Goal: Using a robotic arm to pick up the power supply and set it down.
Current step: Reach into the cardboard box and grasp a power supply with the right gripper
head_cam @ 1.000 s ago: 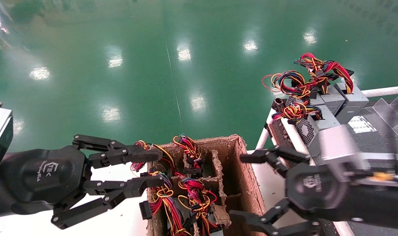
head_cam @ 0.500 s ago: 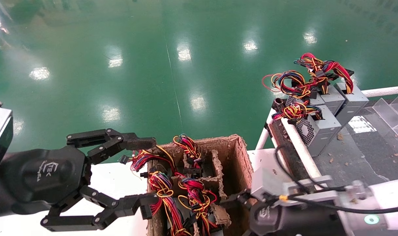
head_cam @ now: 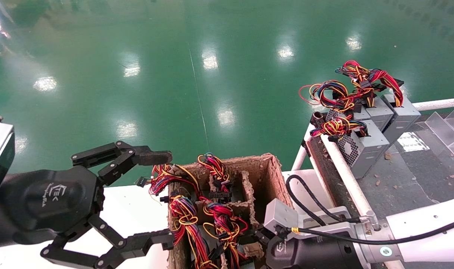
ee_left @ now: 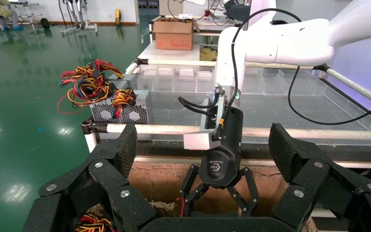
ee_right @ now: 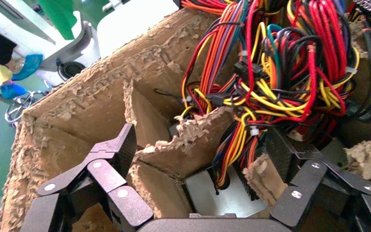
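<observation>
A brown cardboard box (head_cam: 277, 186) with torn dividers holds several power supplies under red, yellow and black wire bundles (head_cam: 219, 220). My right gripper (head_cam: 257, 239) points down into the box's near right part. In the right wrist view this gripper (ee_right: 202, 145) is open, its fingers either side of a torn divider (ee_right: 183, 145) and the grey metal top of a power supply (ee_right: 207, 191); nothing is gripped. My left gripper (head_cam: 161, 198) hangs wide open at the box's left edge, and its wrist view shows the right gripper (ee_left: 220, 205) inside the box.
More power supplies (head_cam: 365, 145) with wire bundles (head_cam: 339, 95) stand on a rack at the right behind a white rail (head_cam: 343, 168). Clear partitions (head_cam: 451, 127) lie beyond. The box stands on a white table (head_cam: 129, 209) above a green floor (head_cam: 212, 74).
My right arm has swung from beside the rack to point down into the box, lowering the open gripper among the dividers. My left gripper's fingers have spread wider.
</observation>
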`<state>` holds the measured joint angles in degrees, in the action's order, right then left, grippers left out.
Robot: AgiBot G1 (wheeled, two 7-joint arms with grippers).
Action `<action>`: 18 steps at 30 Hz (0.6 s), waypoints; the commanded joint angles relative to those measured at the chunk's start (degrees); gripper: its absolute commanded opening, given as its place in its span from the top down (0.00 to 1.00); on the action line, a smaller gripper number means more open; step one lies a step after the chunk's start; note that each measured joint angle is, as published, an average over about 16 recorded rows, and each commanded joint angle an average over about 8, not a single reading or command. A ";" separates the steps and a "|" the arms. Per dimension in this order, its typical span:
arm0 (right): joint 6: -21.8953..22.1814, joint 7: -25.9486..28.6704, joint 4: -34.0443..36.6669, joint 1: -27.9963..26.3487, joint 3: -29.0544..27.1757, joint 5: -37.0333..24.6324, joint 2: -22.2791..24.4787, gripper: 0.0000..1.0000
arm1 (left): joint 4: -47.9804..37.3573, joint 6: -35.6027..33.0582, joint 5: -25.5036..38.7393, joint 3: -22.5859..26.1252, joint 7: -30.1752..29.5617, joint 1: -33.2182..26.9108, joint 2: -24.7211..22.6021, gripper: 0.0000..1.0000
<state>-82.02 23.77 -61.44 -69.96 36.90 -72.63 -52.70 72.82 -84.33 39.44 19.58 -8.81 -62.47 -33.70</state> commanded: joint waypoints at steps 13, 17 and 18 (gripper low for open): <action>5.14 1.97 -0.88 1.57 -0.51 -1.06 -0.73 1.00 | 0.00 0.01 -0.01 0.01 0.01 0.00 0.01 0.00; 6.77 2.85 -1.56 2.09 -0.68 -1.39 -0.88 1.00 | 0.00 0.01 -0.01 0.02 0.01 0.00 0.01 0.00; 7.14 3.09 -1.72 2.23 -0.67 -1.51 -0.96 1.00 | 0.00 0.01 -0.01 0.02 0.01 0.00 0.01 0.00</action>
<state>-75.10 26.78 -63.10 -67.73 36.35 -74.17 -53.72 72.82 -84.32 39.43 19.60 -8.80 -62.48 -33.69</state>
